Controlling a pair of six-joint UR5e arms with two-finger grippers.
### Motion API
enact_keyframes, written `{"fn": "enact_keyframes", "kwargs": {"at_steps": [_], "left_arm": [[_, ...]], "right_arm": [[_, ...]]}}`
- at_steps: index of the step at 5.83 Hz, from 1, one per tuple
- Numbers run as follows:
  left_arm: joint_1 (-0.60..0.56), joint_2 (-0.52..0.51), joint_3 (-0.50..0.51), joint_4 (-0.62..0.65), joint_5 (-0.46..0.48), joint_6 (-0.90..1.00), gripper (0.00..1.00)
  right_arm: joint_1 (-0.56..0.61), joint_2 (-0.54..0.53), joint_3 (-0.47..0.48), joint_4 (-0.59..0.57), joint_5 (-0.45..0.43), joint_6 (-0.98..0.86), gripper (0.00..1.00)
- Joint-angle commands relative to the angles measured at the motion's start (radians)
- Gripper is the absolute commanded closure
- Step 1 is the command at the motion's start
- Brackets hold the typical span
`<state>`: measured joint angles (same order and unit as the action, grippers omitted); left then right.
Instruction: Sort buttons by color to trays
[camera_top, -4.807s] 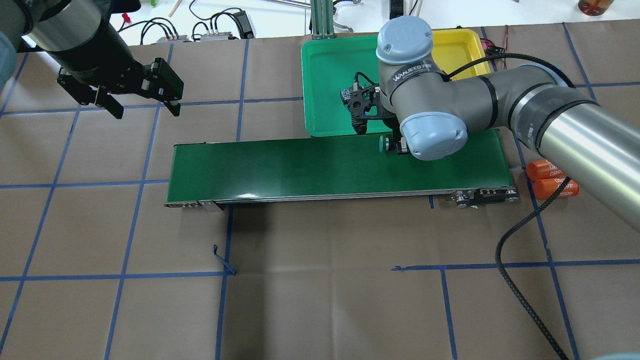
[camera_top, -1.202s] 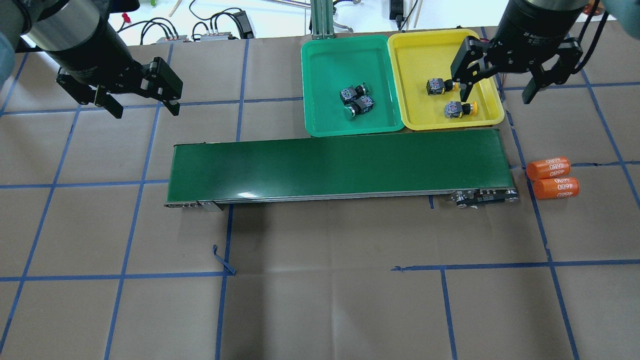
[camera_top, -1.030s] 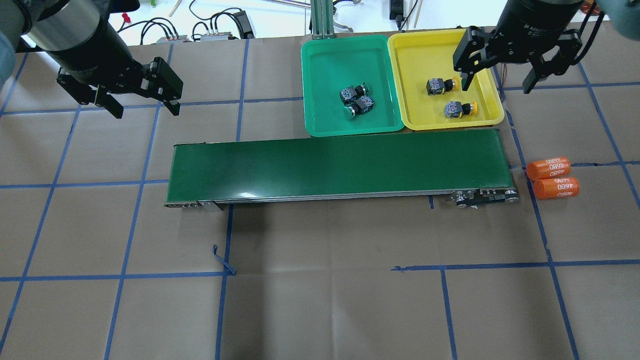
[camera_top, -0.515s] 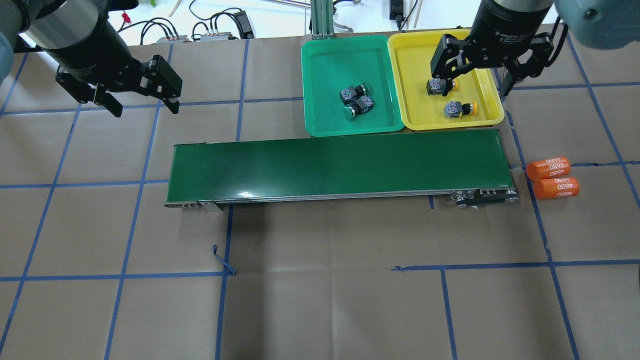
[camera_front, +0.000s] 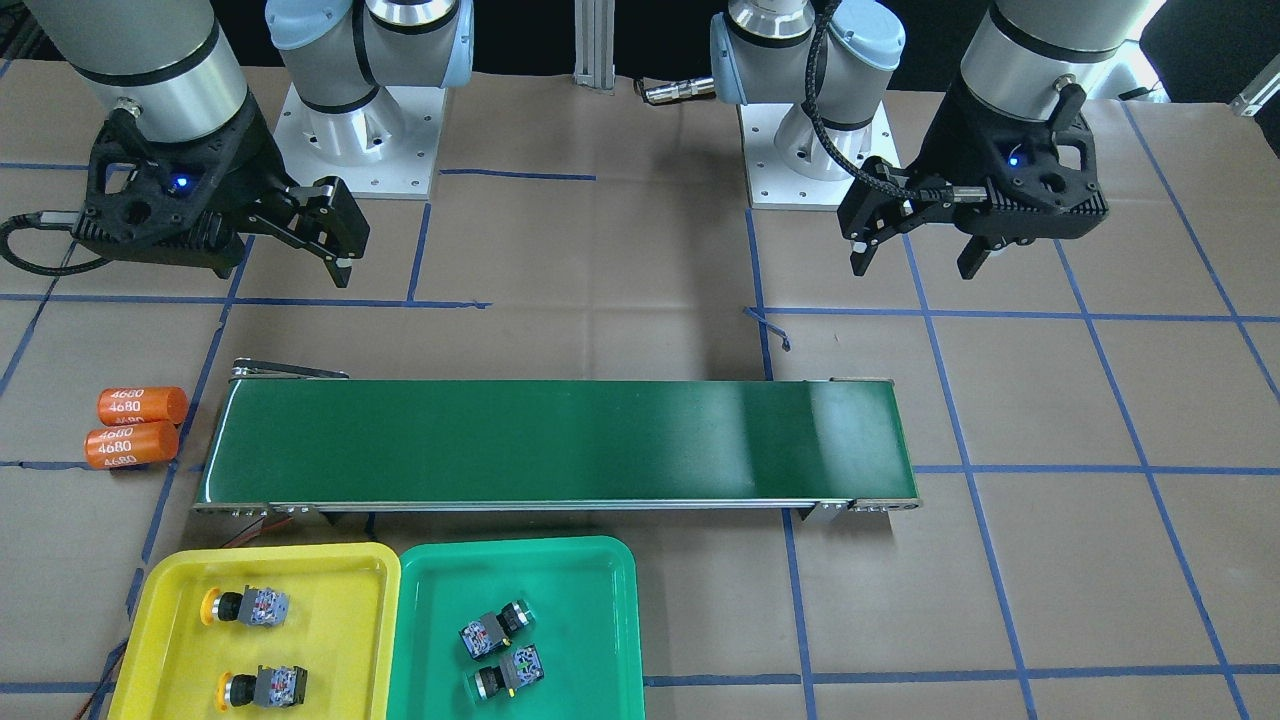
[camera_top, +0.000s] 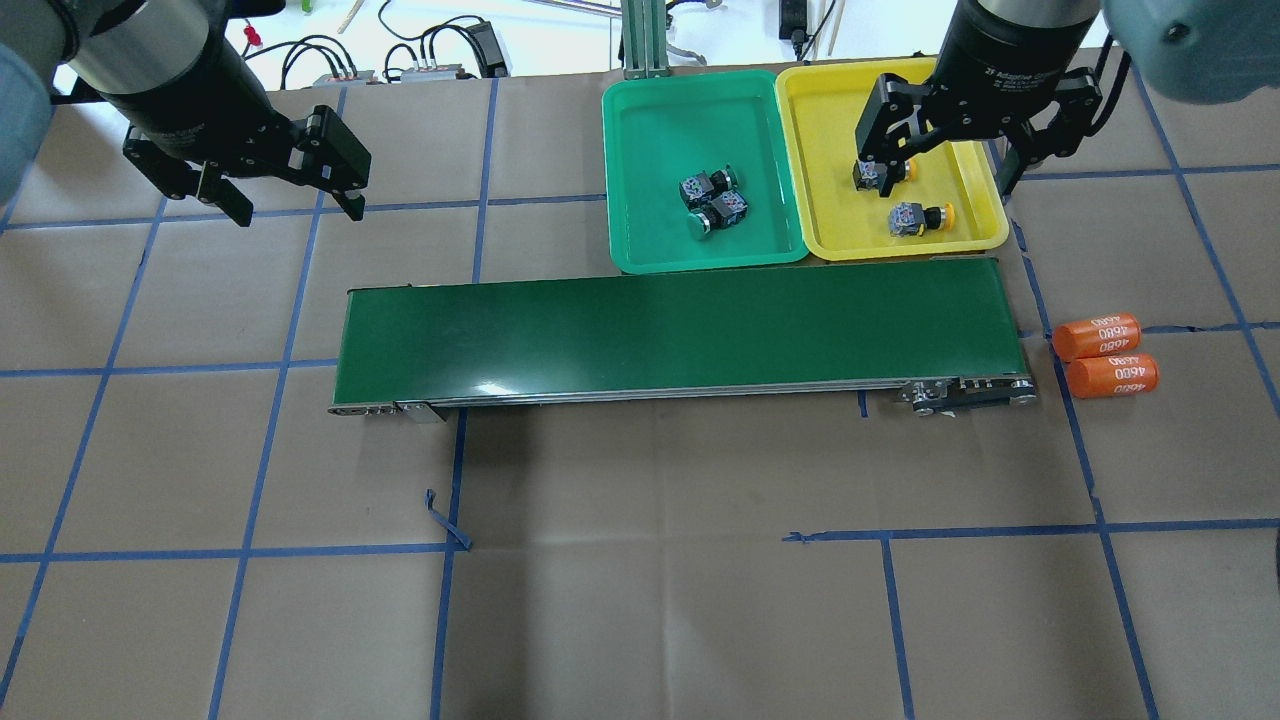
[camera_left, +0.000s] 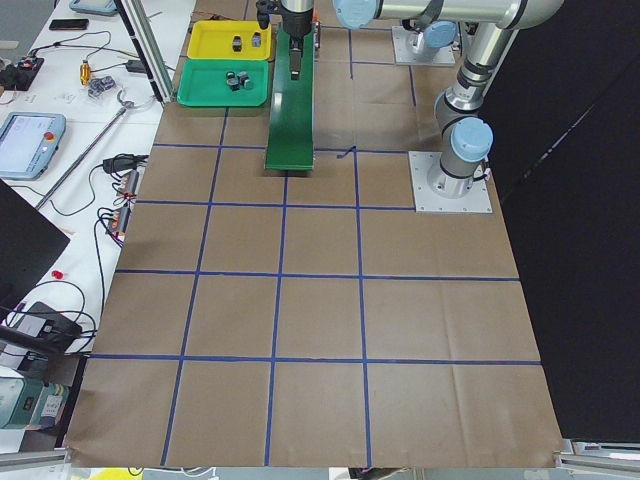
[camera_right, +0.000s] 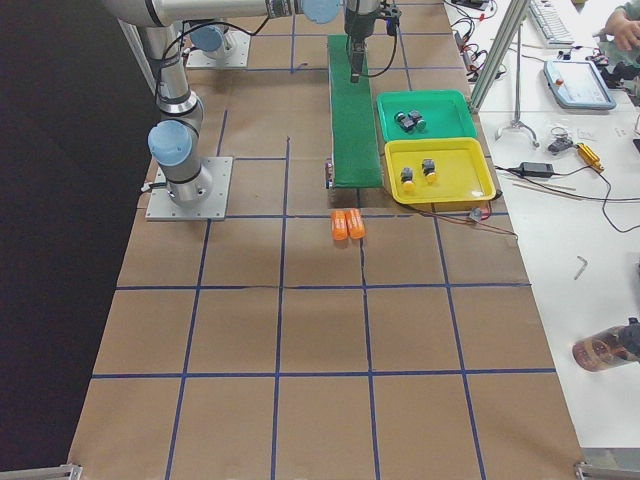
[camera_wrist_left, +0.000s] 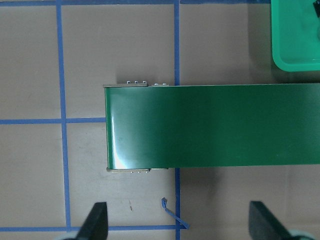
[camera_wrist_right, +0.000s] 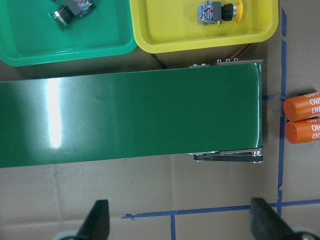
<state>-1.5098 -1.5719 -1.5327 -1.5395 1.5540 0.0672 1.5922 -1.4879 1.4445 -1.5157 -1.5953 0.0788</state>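
Beyond the belt (camera_top: 680, 335), two green buttons (camera_top: 725, 208) sit in the green tray (camera_top: 650, 120), two yellow buttons (camera_top: 915, 218) in the yellow tray (camera_top: 830, 110); we judge sorting done. Both left hand (camera_top: 297, 212) and right hand (camera_top: 937, 187) are spread, empty. We should retract high, clear of trays.

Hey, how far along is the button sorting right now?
Done: both green push-buttons lie in the green tray, both yellow push-buttons in the yellow tray. In hand: nothing; the left pincer and right pincer hang open and empty. Left: apparently nothing, since the conveyor belt carries no button.
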Motion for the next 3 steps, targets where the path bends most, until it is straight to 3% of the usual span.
{"fn": "enact_keyframes", "kwargs": {"at_steps": [1,3], "left_arm": [[-0.001,-0.005,0.000,0.007,0.001,0.003,0.02],[0.000,-0.002,-0.001,0.007,0.001,0.008,0.02]], "right_arm": [[0.000,-0.002,-0.001,-0.003,0.000,-0.001,0.00],[0.000,-0.002,-0.001,0.000,0.001,0.001,0.00]]}}
